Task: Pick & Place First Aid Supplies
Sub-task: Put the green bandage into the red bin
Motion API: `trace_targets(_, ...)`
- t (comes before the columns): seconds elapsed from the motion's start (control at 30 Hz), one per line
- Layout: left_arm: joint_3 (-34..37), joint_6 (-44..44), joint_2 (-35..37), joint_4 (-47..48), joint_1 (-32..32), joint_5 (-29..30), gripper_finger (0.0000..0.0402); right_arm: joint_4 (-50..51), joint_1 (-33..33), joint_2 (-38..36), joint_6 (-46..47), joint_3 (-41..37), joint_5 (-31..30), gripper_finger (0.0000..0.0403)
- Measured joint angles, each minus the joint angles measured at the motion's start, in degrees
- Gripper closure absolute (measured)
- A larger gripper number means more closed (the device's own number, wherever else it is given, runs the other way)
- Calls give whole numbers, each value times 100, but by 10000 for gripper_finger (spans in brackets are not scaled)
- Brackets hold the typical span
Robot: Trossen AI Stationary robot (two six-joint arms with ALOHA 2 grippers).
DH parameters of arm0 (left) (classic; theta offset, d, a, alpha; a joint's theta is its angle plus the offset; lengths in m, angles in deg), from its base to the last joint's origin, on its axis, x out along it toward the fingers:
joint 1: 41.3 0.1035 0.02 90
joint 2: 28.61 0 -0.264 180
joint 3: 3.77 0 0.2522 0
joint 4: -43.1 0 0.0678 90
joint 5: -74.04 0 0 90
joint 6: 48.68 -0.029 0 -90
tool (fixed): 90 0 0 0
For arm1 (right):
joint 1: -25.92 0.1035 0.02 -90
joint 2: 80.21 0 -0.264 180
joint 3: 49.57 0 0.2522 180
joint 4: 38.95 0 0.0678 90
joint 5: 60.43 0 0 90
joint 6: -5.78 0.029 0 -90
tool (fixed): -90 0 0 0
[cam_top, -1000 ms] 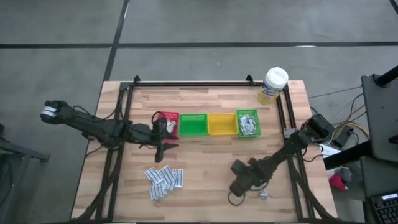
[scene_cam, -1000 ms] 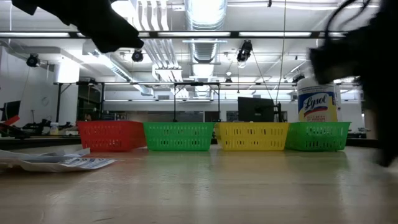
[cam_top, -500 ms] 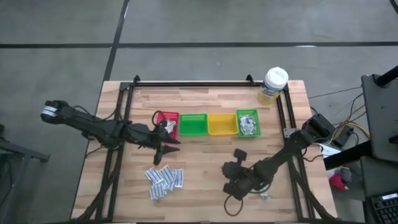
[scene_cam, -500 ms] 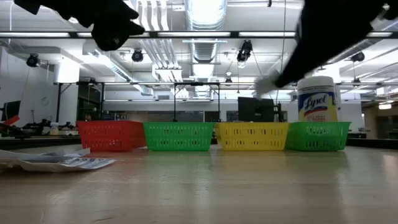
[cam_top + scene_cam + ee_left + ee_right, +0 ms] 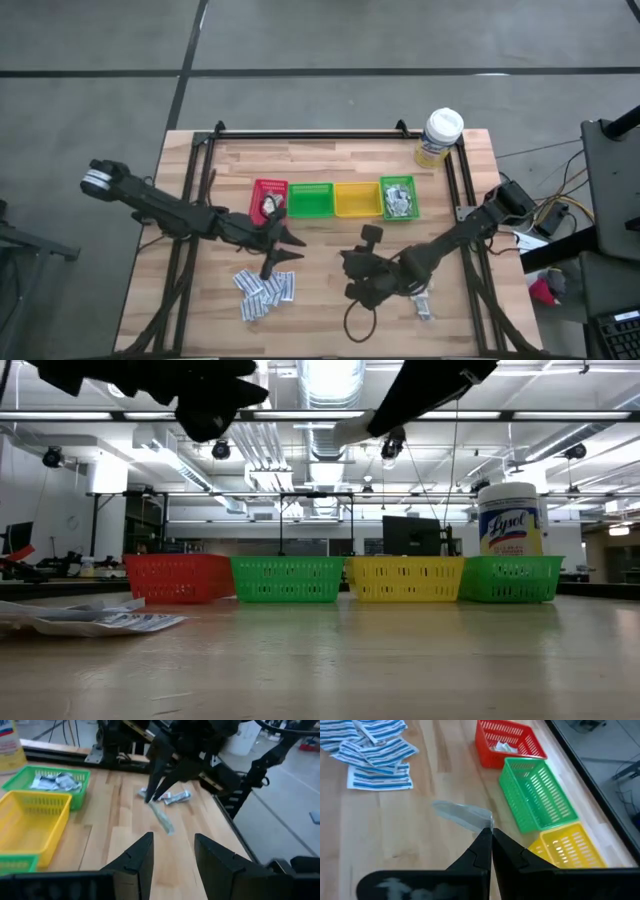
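While the left fingers (image 5: 172, 857) gape empty, the right fingers (image 5: 489, 840) pinch a blurred grey sachet (image 5: 462, 814).

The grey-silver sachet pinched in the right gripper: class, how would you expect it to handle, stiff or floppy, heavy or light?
Probably floppy: the grey-silver sachet hangs out sideways from the right gripper, held by one edge only. Likely light, since so small a pinch carries it. It seems flat, so it should not roll, though it might flutter when dropped.
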Motion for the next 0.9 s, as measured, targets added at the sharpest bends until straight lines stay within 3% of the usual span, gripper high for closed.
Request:
trace_targets(0.27,-172,7,-842,-676,0,6,266,4,-170,0,-91,17,23,394)
trace_targets(0.47,-490,72,-1307,-661,7,26,266,6,-325,-2,285,15,156,394)
trace_targets(0.9,-801,88,-1550,-654,42,165,266,11,-463,2,788,13,229,394)
